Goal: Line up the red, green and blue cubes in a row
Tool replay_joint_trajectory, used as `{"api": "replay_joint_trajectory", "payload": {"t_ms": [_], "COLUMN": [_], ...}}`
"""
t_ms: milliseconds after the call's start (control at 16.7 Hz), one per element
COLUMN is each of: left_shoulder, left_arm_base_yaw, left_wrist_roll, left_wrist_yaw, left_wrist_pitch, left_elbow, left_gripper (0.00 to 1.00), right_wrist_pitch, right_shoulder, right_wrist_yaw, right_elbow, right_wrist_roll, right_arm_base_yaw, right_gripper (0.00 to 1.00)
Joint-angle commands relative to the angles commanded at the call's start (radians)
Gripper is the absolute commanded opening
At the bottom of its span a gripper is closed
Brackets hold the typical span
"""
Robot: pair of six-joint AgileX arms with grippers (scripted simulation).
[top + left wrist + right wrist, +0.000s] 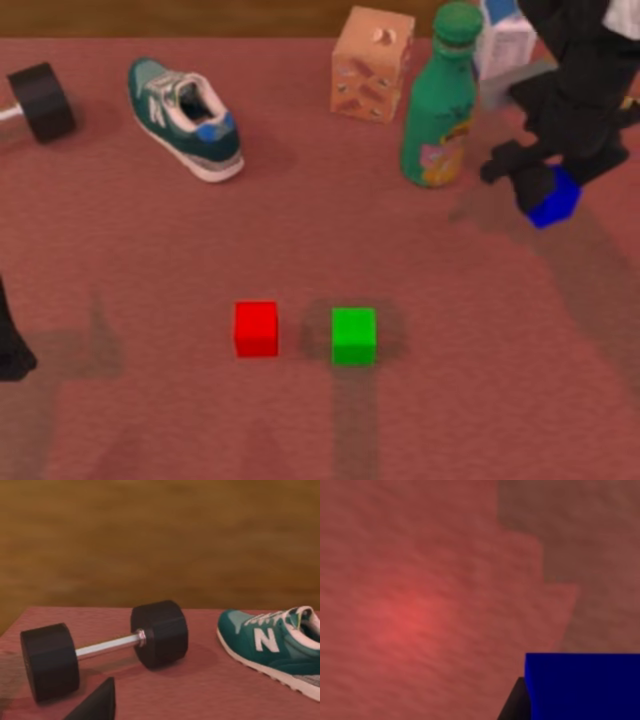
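The table (130, 260) carries the red cube (256, 328) and the green cube (354, 335) side by side near the middle, a small gap between them. The right hand (535, 185) hangs at the far right, clamped on the blue cube (551, 199), which looks lifted clear of the table, its shadow lying apart.

To finish well, I would carry the blue cube over to the green cube's right, match the same gap and the same line, and lower it flat before letting go, steering wide of the green bottle (441, 100).

The left arm sits parked at the left edge; whether its hand is wide or closed cannot be told. The right hand's fingers are mostly hidden by the arm above, and the right wrist view shows only one blue face.
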Motion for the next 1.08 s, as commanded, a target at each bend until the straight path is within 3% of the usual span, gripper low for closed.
{"api": "replay_joint_trajectory", "payload": {"t_ms": [600,780,1080], "left_shoulder": [0.0,0.0,0.0], "left_arm_base_yaw": [0.0,0.0,0.0], "left_wrist_roll": [0.0,0.0,0.0], "left_wrist_yaw": [0.0,0.0,0.0], "left_wrist_pitch": [0.0,0.0,0.0], "left_elbow": [0.0,0.0,0.0], "left_gripper": [1.0,1.0,1.0], "right_wrist_pitch": [0.031,0.041,0.041], "right_shoulder": [-0.171,-0.204,-0.202], "right_wrist_yaw": [0.015,0.019,0.018], "right_elbow": [-0.217,-0.249,-0.248], "right_wrist_roll": [0.702,0.785,0.792], "right_arm_base_yaw": [0.299,0.343,0.342], "right_gripper": [0.0,0.0,0.0]}}
